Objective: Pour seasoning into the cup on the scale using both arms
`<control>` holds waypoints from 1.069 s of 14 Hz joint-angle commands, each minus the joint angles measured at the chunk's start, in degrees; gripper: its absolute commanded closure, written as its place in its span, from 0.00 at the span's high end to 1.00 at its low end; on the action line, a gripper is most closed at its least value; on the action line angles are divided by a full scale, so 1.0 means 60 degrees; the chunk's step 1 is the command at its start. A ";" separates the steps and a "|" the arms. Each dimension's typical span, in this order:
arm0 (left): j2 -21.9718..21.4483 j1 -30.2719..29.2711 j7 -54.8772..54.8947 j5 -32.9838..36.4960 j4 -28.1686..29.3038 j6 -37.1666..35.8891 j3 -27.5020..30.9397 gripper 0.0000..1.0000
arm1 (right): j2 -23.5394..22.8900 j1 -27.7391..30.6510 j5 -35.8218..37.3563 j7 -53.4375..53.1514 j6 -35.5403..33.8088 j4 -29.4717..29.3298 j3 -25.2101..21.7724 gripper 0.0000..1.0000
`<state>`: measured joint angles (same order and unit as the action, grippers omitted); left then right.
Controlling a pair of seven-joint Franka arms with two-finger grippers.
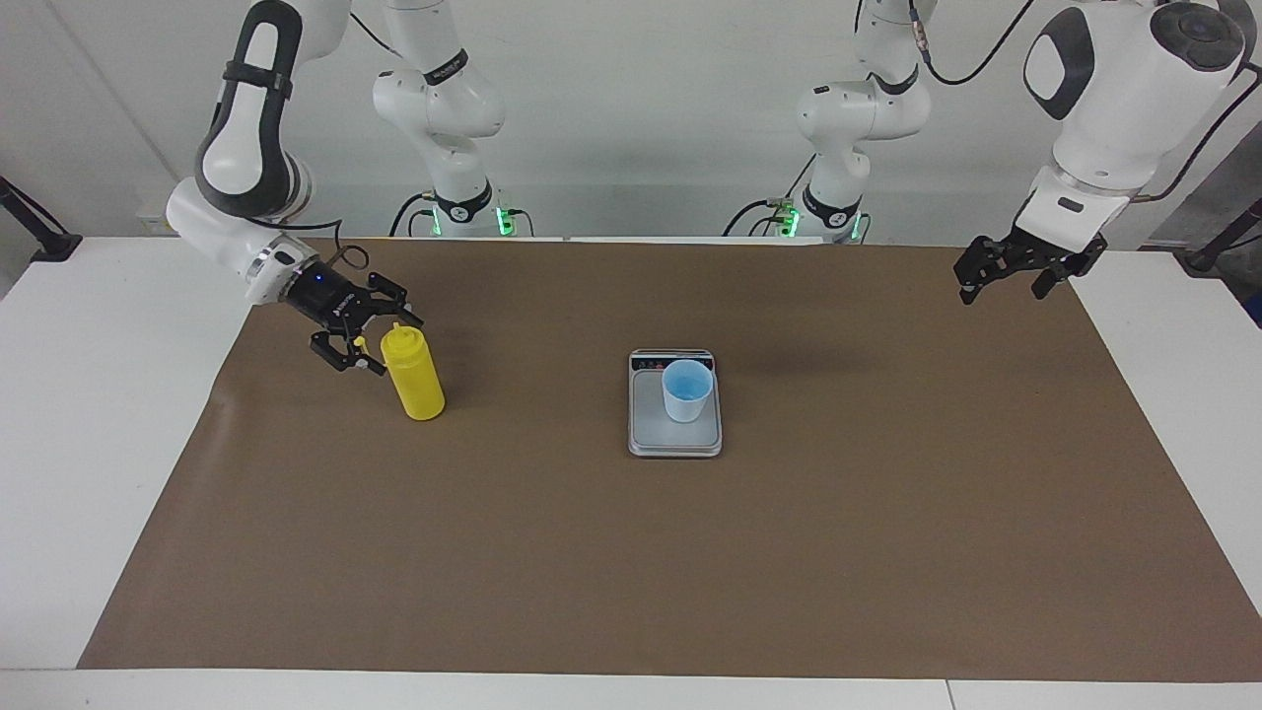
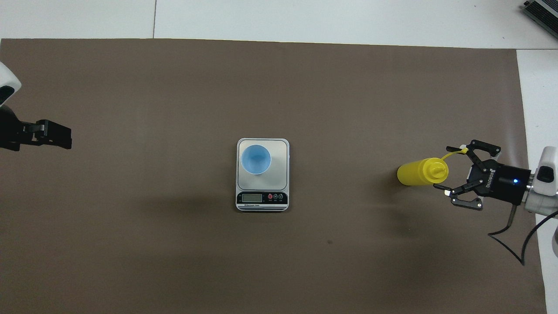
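Observation:
The yellow seasoning bottle (image 1: pixel 416 380) (image 2: pixel 416 173) stands upright on the brown mat toward the right arm's end of the table. Its thin tethered cap (image 2: pixel 453 152) sticks out sideways. My right gripper (image 1: pixel 380 345) (image 2: pixel 451 170) is open just beside the bottle's top, one finger still touching its tethered cap, but holding nothing. The light blue cup (image 1: pixel 687 390) (image 2: pixel 256 159) stands on the silver-grey scale (image 1: pixel 651 424) (image 2: pixel 279 152) at mid table, with the display strip on the robots' side. My left gripper (image 1: pixel 1001 286) (image 2: pixel 52 135) waits open and empty over the mat's edge at the left arm's end.
A brown mat (image 1: pixel 631 552) covers most of the white table (image 1: pixel 99 394). Both arm bases (image 1: pixel 463 212) stand at the robots' edge. A dark device (image 2: pixel 542 11) lies at the table corner farthest from the robots, at the right arm's end.

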<state>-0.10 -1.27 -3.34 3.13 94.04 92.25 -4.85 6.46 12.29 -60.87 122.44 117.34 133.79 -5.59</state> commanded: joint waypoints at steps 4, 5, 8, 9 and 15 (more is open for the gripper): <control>-0.0305 -0.0125 0.0102 -0.0082 0.0338 0.0079 -0.0042 1.00 | 0.0914 -0.0056 0.1924 -0.2561 0.0087 -0.0529 0.0184 1.00; -0.0305 -0.0125 0.0102 -0.0082 0.0338 0.0079 -0.0042 1.00 | 0.0974 -0.0071 0.2159 -0.2913 0.0058 -0.0574 0.0199 1.00; -0.0305 -0.0125 0.0102 -0.0082 0.0338 0.0079 -0.0042 1.00 | 0.1077 -0.0071 0.3080 -0.3982 0.0014 -0.0983 0.0345 1.00; -0.0305 -0.0125 0.0102 -0.0082 0.0338 0.0079 -0.0042 1.00 | 0.1077 -0.0071 0.3476 -0.4436 -0.0001 -0.1144 0.0461 1.00; -0.0305 -0.0125 0.0102 -0.0082 0.0338 0.0079 -0.0042 1.00 | 0.1077 -0.0071 0.5438 -0.7306 0.0145 -0.1628 0.0960 1.00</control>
<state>-0.10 -1.27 -3.34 3.13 94.04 92.25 -4.85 12.86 11.64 -32.71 84.96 117.46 124.84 -1.11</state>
